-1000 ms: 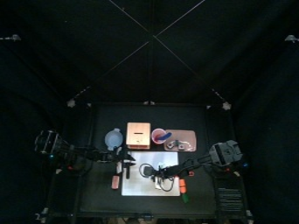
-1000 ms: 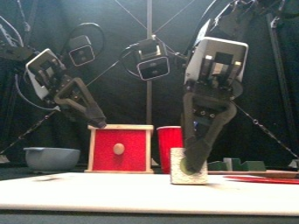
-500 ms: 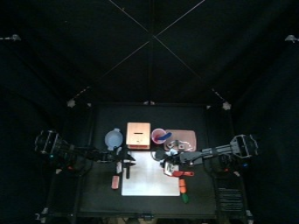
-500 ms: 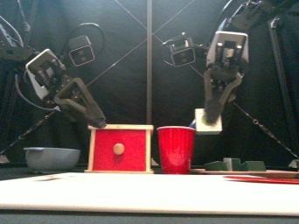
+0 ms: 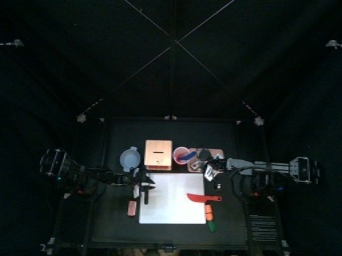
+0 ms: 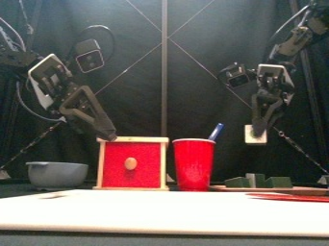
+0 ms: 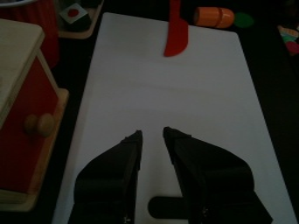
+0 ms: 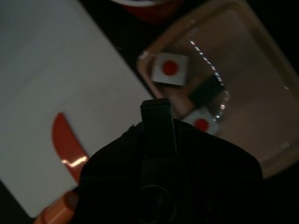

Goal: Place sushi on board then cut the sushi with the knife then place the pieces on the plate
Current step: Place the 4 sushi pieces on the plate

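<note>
Right pincer (image 6: 257, 127) clenched on sushi piece (image 6: 257, 135), raised by tray (image 8: 251, 52) rim; other pieces (image 8: 170, 67) in tray just beyond. Left pincer (image 7: 151, 138) slightly parted, empty, over board (image 7: 152, 79); knife (image 7: 174, 35) ahead.

No text, label or number can be read anywhere.

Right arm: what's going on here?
Right end effector holds a sushi piece in the air above the tray, which already has at least two pieces in it. The red knife lies on the board. Left end effector hovers empty over the board, beside the box.
</note>
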Available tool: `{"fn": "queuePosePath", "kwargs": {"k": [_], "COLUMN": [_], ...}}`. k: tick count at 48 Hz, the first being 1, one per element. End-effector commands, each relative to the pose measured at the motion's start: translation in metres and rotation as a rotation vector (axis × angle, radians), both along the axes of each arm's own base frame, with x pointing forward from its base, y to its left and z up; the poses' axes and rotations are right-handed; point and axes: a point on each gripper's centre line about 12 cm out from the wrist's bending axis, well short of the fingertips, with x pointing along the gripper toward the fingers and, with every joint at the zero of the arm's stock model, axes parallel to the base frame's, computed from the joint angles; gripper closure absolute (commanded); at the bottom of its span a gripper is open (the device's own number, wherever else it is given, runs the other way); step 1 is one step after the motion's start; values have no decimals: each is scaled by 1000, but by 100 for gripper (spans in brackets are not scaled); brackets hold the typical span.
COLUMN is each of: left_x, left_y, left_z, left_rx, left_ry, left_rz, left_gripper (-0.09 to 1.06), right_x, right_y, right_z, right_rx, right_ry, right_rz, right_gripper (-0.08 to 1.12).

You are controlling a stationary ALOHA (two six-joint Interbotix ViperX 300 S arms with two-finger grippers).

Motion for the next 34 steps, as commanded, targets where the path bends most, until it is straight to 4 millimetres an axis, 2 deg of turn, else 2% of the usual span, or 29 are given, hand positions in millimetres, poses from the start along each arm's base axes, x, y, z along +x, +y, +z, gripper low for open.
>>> {"fn": "queuePosePath", "kwargs": {"k": [1,8,16,23,34], "left_x": [4,5,5,6,5], "left_y": [1,2,2,2,2], "left_z": [5,6,7,7,7], "left_rx": [-1,-2,-3,-3,-3], "left_ry": [-21,-24,-26,-27,-24], "left_rz": [6,8,9,9,9], "left_gripper": [28,28,28,28,28], "right_x": [-20,-39,-51,-54,-55], "right_y": [-21,-41,-55,-56,-56], "right_z": [-2,-15,-25,-35,-48], "right_rx": [-13,-17,-26,-20,-3], "right_ry": [3,44,51,56,92], "right_rz": [-97,-189,-254,-264,-262], "right_gripper": [39,39,39,34,20]}}
